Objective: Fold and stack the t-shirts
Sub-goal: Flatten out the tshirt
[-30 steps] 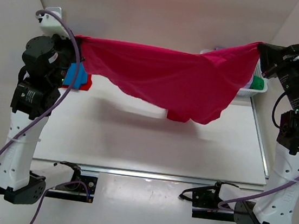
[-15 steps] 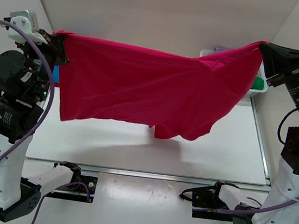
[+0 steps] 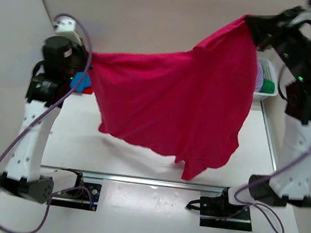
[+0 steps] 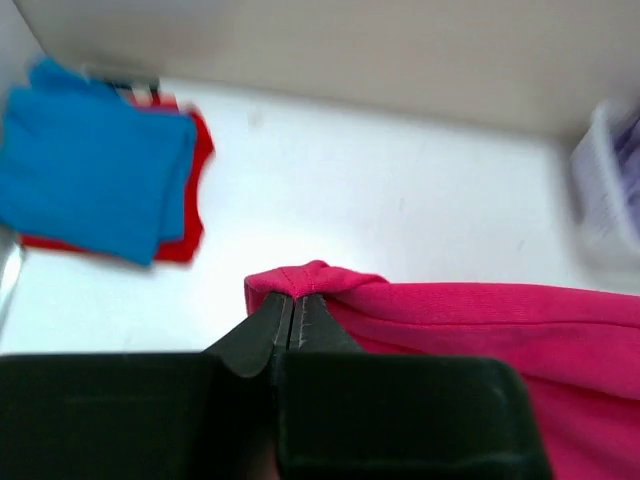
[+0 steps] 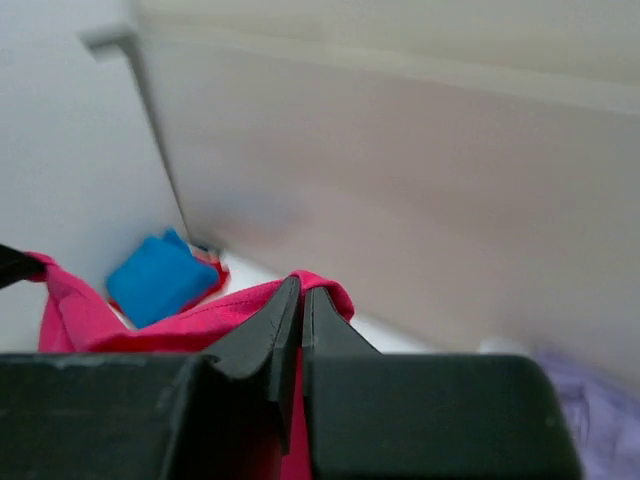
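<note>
The crimson-pink t-shirt hangs spread in the air between both arms above the table. My left gripper is shut on its left corner, low at the far left. My right gripper is shut on its right corner and holds it much higher, so the shirt slopes up to the right. The folded bright blue t-shirt lies on the folded red t-shirt at the table's far left. Lavender and green cloth sits in the basket.
The white latticed basket stands at the far right against the back wall; its edge shows in the left wrist view. The white table lies below the shirt, with a metal rail along its near edge. Walls close in the left, back and right.
My right gripper has risen and moved left with its corner. My left gripper has moved right and lower. The shirt went from hanging level to sloping steeply, its lower hem swinging nearer.
</note>
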You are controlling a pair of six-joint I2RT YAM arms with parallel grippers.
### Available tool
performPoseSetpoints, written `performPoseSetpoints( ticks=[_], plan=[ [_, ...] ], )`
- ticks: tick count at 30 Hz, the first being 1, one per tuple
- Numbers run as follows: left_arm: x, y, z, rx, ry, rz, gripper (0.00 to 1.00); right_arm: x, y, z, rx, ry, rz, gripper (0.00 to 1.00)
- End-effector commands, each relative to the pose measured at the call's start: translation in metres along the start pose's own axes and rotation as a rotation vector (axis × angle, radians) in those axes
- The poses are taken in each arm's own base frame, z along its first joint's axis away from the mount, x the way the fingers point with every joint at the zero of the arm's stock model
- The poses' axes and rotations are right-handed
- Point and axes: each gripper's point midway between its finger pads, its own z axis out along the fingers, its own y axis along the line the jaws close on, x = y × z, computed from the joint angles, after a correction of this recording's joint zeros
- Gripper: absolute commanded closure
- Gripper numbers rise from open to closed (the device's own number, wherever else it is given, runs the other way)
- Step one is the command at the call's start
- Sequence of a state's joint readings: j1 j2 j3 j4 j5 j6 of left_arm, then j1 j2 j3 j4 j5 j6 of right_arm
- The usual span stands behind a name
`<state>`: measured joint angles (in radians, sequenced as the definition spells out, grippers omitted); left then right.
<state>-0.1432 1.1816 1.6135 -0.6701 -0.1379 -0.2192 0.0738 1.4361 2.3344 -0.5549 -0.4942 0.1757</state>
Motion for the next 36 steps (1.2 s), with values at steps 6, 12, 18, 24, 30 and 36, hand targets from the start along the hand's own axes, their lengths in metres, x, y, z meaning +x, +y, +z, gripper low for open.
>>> performPoseSetpoints(
  ticks=[6, 12, 18, 24, 30, 36],
  plan=[
    [0.018, -0.02, 0.026, 0.098, 0.066, -0.037, 1.0, 0.125, -0.1, 0.044, 0.277, 0.309, 0.03, 1.0],
    [-0.047, -0.036, 0.03, 0.142, -0.076, -0.069, 1.0, 0.075, -0.07, 0.064, 0.153, 0.138, 0.001, 1.0],
    [-0.092, -0.045, -0.004, 0.174, -0.174, -0.086, 1.0, 0.03, -0.039, 0.03, 0.146, 0.057, -0.059, 1.0],
    [-0.086, -0.027, -0.038, 0.126, -0.236, -0.102, 1.0, -0.012, -0.029, -0.027, 0.187, -0.031, -0.111, 1.0],
    [-0.104, -0.033, -0.066, 0.175, -0.33, -0.128, 1.0, -0.06, -0.006, -0.068, 0.142, -0.179, -0.173, 1.0],
    [-0.092, -0.047, -0.051, 0.24, -0.274, -0.127, 1.0, -0.03, -0.018, -0.053, 0.076, -0.121, -0.103, 1.0]
  ],
)
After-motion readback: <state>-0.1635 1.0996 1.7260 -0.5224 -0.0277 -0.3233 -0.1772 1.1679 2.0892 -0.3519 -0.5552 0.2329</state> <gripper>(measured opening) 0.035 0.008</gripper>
